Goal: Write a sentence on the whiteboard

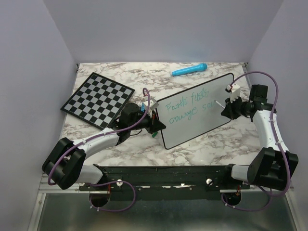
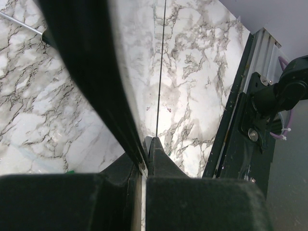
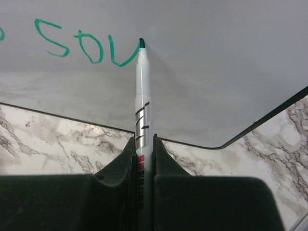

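A marble-patterned table (image 1: 144,149) sits between pale walls. At its far left lies a chessboard (image 1: 97,99). Right of it, the left gripper (image 1: 154,124) pinches the left edge of the whiteboard (image 1: 192,131), which sits askew mid-table. The sentence (image 1: 189,107) crosses it in two green lines. A blue toy microphone (image 1: 189,70) lies beyond, near the far edge. The right gripper (image 1: 225,109) clamps a marker (image 3: 143,96), its tip touching the board just after "sou".
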`<state>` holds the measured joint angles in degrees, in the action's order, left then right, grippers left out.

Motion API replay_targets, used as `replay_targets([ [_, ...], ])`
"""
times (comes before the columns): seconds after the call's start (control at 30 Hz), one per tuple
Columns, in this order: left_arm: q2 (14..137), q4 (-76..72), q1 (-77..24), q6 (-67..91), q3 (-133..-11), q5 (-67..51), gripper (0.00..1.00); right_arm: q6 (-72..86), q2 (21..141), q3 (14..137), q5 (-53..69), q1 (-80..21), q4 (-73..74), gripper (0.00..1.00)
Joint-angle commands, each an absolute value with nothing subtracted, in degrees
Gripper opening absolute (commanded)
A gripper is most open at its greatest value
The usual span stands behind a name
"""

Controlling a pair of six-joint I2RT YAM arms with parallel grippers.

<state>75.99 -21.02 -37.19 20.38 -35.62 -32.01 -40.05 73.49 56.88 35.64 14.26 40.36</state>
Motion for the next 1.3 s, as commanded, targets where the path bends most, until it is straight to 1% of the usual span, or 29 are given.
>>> replay_targets([
  [0.0,78.0,-13.4,-37.8,13.0,-34.2,-30.4,0.0,-38.8,73.6,59.8,35.3,14.5,38.8,0.0],
  [0.17,78.0,-13.4,-37.8,12.9,-34.3,-30.4,0.0,-39.6,74.1,59.3,35.6,14.5,39.7,0.01],
  [0.43,78.2,-13.1,-37.8,12.7,-34.5,-30.5,0.0,-41.2,73.0,54.4,34.3,14.5,40.0,0.01],
  [0.6,78.2,-13.1,-37.8,12.7,-34.7,-30.4,0.0,-41.5,72.9,53.3,33.0,15.3,39.9,0.01],
  [0.83,78.2,-13.0,-37.8,12.6,-34.7,-30.6,0.0,-41.0,72.8,56.2,33.7,17.1,40.0,0.01],
  [1.07,78.0,-13.0,-37.8,12.7,-34.5,-30.5,0.0,-40.6,71.3,60.2,37.8,17.1,41.0,0.0],
  [1.27,78.2,-13.1,-37.8,12.7,-34.6,-30.7,0.0,-38.1,73.8,62.9,37.6,17.1,38.9,0.0],
])
